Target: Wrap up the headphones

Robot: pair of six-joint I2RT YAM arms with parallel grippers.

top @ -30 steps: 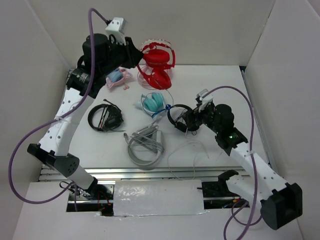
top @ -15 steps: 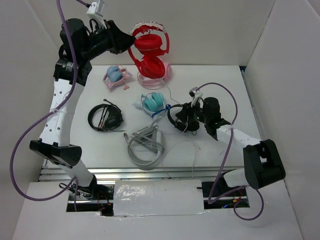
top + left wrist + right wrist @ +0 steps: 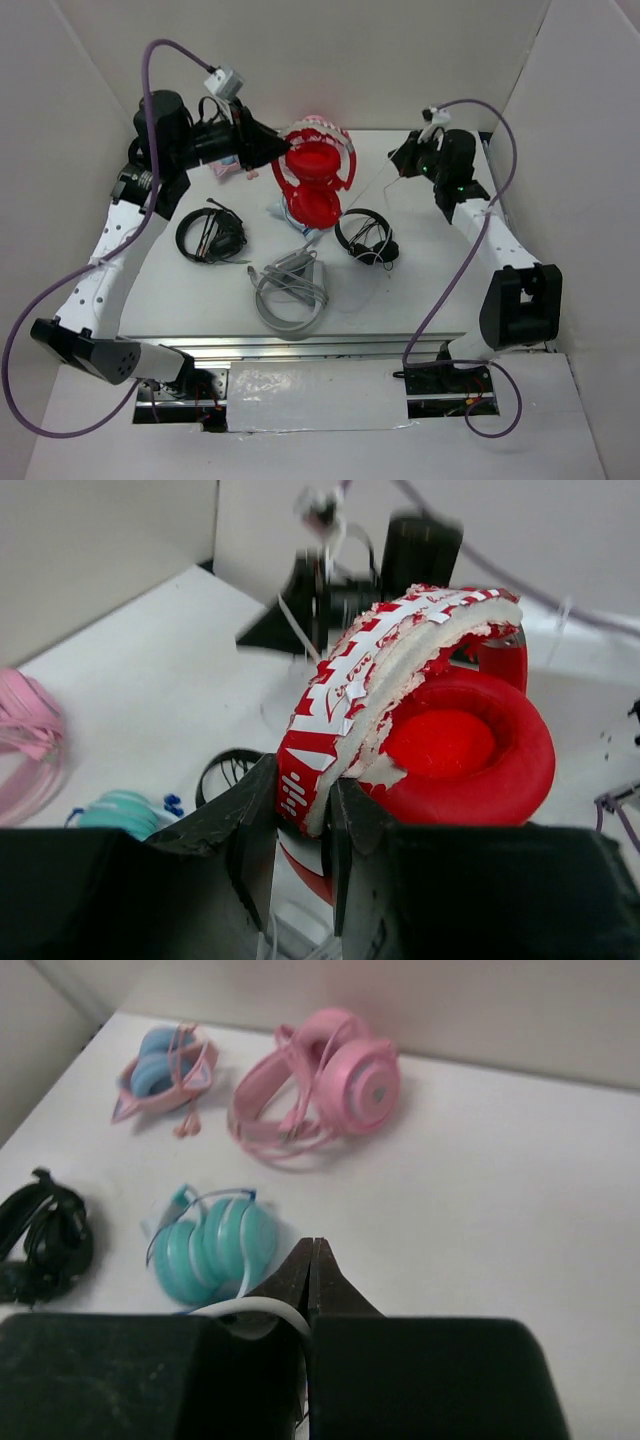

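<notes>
Right fingers [image 3: 288,1282] have swung rearward, pinching the white cable [image 3: 250,1307]; left fingers [image 3: 253,825] clamp the headphones [image 3: 318,205] by the headband [image 3: 400,660], aloft. No turns wound yet; wrapping remains.

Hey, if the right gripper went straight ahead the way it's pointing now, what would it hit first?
Probably the pink headphones, which lie straight beyond the right gripper in its wrist view. The teal headphones sit nearer but just left of that line; depth is unclear.

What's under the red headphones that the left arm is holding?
From above, the red headphones in the left gripper cover the table below them; only an edge of the teal headphones peeks out. The rest of that set is hidden.
</notes>
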